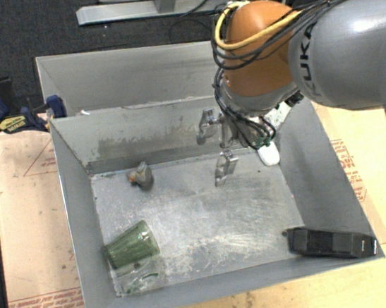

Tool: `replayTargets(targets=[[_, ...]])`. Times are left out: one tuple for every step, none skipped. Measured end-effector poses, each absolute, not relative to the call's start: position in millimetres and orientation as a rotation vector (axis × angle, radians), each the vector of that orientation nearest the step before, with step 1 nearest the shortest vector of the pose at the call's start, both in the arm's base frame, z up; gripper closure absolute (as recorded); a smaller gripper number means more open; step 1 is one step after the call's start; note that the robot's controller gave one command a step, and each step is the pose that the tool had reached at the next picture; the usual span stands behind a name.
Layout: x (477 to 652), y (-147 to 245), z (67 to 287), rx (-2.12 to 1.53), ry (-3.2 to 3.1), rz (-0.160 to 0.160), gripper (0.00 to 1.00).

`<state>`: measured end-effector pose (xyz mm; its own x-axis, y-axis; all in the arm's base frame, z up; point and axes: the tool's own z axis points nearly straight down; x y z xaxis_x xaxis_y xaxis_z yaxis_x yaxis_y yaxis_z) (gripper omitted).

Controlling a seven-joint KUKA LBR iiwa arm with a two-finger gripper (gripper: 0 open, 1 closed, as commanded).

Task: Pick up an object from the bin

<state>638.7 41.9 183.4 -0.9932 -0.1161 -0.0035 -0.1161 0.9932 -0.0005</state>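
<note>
Near the bin's (pixel 210 225) back wall, the tool (pixel 216 146) is being held with fingers (pixel 225 169) apart and empty. The grey lump (pixel 140 175) lying nearby along that wall should be straddled squarely before closing.

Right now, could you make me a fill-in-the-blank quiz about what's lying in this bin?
The cup lying on its side at the lower left of the bin is coloured ____.
The flat black device lies in the view's lower ____ corner.
The gripper, fingers open, holds ____.
Missing words: green; right; nothing.
</note>
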Motion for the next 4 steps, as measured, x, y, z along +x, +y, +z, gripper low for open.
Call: replayTargets(targets=[[630.8,59,188,-0.33,3.123,0.002,0.0],[630.1,80,178,0.021,3.139,0.001,0.0],[612.0,124,169,-0.22,3.133,0.001,0.0],[565.1,119,109,-0.365,3.115,0.005,0.0]])
